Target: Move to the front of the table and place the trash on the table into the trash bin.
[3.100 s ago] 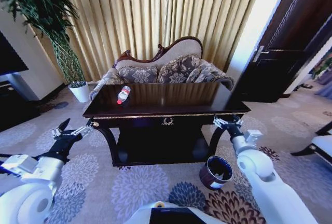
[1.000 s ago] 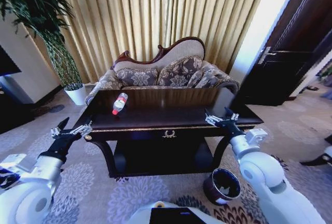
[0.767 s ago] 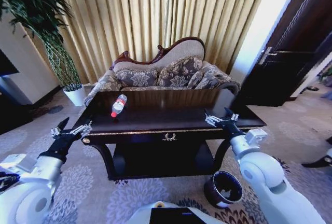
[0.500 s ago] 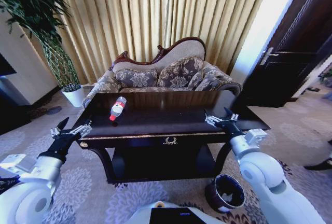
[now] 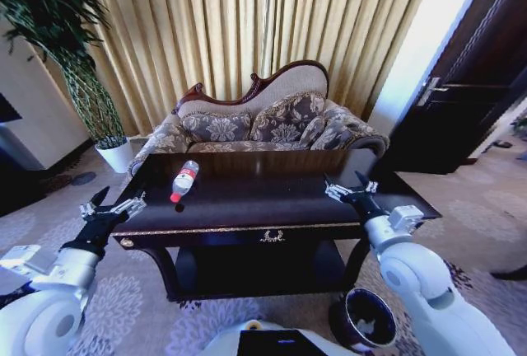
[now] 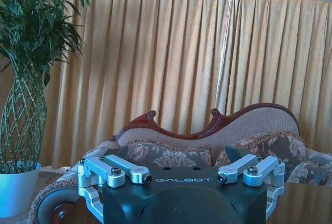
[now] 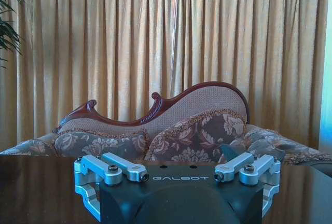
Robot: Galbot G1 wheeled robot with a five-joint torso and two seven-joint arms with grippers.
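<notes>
The table (image 5: 272, 208), dark and glossy, stands right before me and fills the middle of the head view. On its far left part lies the trash, a clear bottle (image 5: 183, 180) with a red label, on its side. The trash bin (image 5: 367, 324), dark and round, sits on the carpet by the table's right leg, under my right arm. My left gripper (image 5: 111, 207) is open off the table's left corner, well short of the bottle. My right gripper (image 5: 347, 189) is open over the table's right front. Both wrist views show spread, empty fingers (image 6: 127, 172) (image 7: 124, 171).
A patterned sofa (image 5: 263, 121) stands close behind the table, before gold curtains. A tall plant in a white pot (image 5: 115, 156) is at the back left. A dark door (image 5: 469, 100) is on the right. Patterned carpet lies on both sides of the table.
The camera has come closer to the table: the table looks larger and nearer, and the bin has slid toward the picture's lower right edge. My left arm holds the same pose; my right gripper has moved and is a little higher.
</notes>
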